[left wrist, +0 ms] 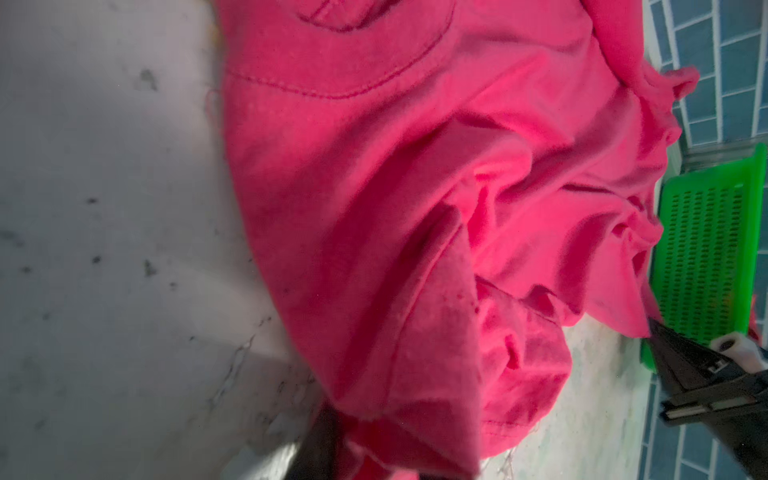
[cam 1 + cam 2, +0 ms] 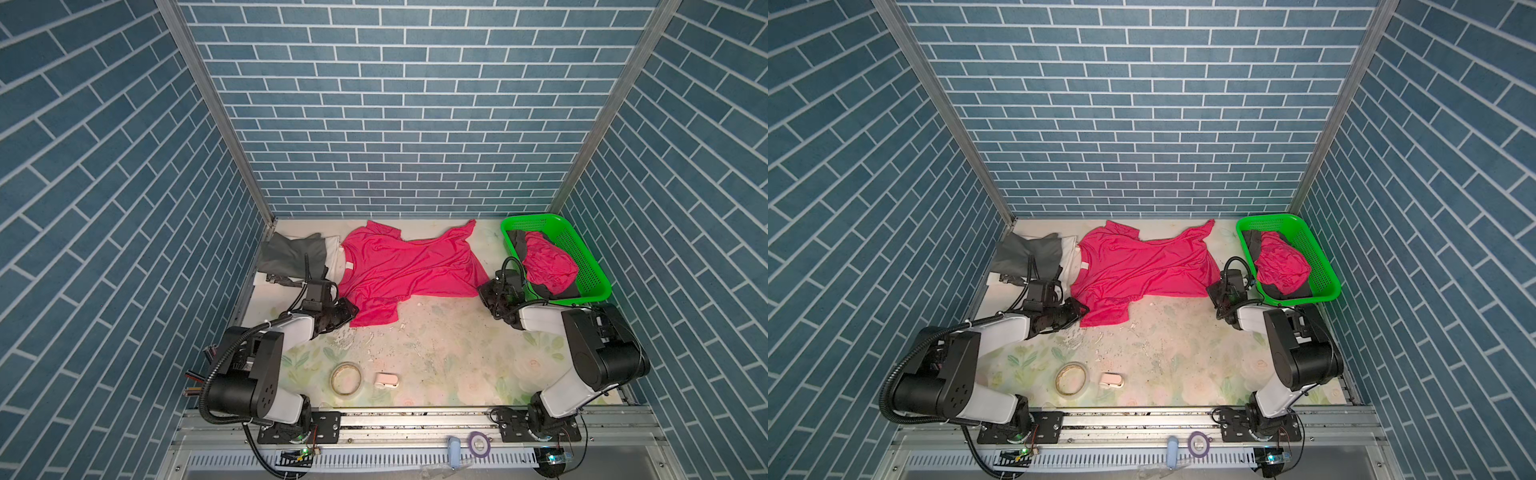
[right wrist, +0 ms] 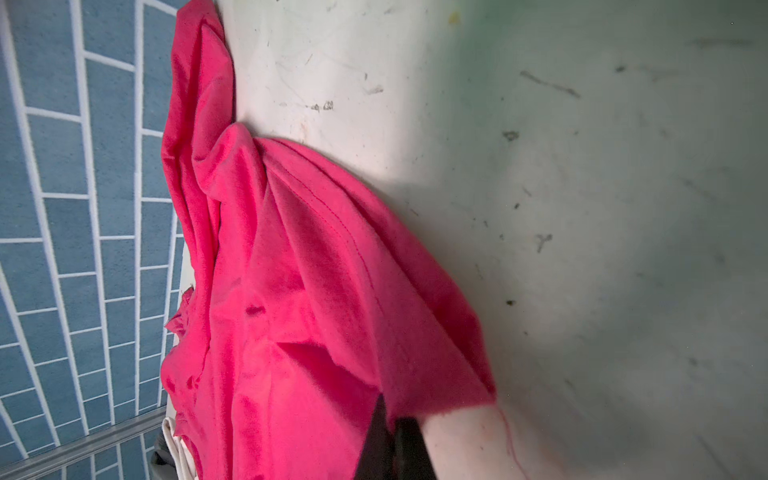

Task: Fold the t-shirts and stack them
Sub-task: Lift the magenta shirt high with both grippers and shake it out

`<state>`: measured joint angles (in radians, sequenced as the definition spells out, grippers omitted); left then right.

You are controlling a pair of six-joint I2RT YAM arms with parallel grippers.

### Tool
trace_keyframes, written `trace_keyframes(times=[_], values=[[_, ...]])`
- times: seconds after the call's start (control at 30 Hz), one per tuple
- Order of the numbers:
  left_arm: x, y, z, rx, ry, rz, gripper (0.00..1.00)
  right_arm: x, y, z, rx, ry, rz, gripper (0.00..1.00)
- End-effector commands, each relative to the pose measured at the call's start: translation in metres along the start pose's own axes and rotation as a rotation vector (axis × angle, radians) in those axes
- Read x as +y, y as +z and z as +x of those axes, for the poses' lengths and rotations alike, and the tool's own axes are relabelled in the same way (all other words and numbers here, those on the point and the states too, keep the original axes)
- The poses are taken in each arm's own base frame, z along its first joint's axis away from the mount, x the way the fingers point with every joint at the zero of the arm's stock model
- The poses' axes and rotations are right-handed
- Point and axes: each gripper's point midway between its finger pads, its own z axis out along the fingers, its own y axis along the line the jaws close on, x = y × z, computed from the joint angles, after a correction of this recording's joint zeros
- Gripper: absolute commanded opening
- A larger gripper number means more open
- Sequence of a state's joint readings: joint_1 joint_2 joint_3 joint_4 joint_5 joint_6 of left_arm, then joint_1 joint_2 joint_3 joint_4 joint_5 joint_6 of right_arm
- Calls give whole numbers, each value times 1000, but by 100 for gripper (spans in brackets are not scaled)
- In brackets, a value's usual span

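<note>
A magenta t-shirt (image 2: pixel 407 266) (image 2: pixel 1142 266) lies spread and creased across the back of the table, white neck label toward the left. My left gripper (image 2: pixel 353 311) (image 2: pixel 1084 309) is at its near left sleeve. In the left wrist view the sleeve cloth (image 1: pixel 374 187) is bunched between the jaws of the left gripper (image 1: pixel 374 457). My right gripper (image 2: pixel 482 291) (image 2: pixel 1210 291) (image 3: pixel 392 432) is shut on the shirt's near right hem corner (image 3: pixel 457 374). A folded dark grey t-shirt (image 2: pixel 291 253) lies on a white one (image 2: pixel 332 259) at the back left.
A green mesh basket (image 2: pixel 598 286) (image 2: pixel 1329 286) at the back right holds a crumpled pink shirt (image 2: pixel 546 262) and a dark grey one (image 2: pixel 517 245). A tape roll (image 2: pixel 345 377), a small white device (image 2: pixel 386 380) and pale chips (image 2: pixel 345 336) lie near the front. Blue brick walls close three sides.
</note>
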<state>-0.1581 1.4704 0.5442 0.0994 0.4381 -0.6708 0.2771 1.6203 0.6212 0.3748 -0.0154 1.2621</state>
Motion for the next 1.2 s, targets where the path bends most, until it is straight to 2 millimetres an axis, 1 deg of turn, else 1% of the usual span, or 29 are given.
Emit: trace_keyframes(times=[0.0,0.03,0.07,0.1,0.17,0.23,0.3,0.33,0.4,0.47,0.53,0.63,0.7,0.77,0.87,0.97,1.07,1.13,1.17], values=[[-2,5,-1,-9,9,5,19,7,-2,1,8,-12,-22,3],[-1,5,0,-6,9,3,18,8,-2,1,8,-15,-24,3],[-1,5,1,-3,9,1,14,8,-2,1,9,-18,-24,3],[0,4,2,-3,10,0,12,8,-1,2,11,-20,-23,3],[0,3,4,-2,11,0,11,9,0,2,15,-22,-26,3],[0,2,7,2,9,7,4,10,2,4,23,-22,-30,3],[0,0,8,5,7,13,0,11,3,4,29,-21,-35,3],[-3,-1,8,3,5,22,0,12,3,5,31,-27,-39,3],[-13,-5,5,4,4,55,0,17,1,4,29,-46,-49,2],[-30,-13,-7,-15,12,91,0,23,-3,1,20,-69,-58,2],[-49,-25,-22,-46,30,117,0,34,-9,-4,6,-105,-78,2],[-71,-42,-42,-85,55,142,0,52,-20,-9,-7,-161,-107,2],[-88,-54,-55,-117,73,164,0,64,-30,-15,-26,-206,-130,0],[-99,-65,-66,-148,84,178,0,80,-43,-22,-54,-259,-173,0],[-117,-82,-83,-193,95,211,0,109,-67,-31,-96,-341,-246,0],[-142,-106,-104,-248,111,276,0,137,-92,-41,-136,-403,-289,0],[-178,-139,-124,-319,143,372,0,165,-119,-53,-186,-457,-338,0],[-203,-165,-135,-360,167,439,0,185,-141,-62,-222,-507,-361,0],[-212,-176,-140,-377,175,463,0,195,-153,-66,-238,-529,-372,0]])
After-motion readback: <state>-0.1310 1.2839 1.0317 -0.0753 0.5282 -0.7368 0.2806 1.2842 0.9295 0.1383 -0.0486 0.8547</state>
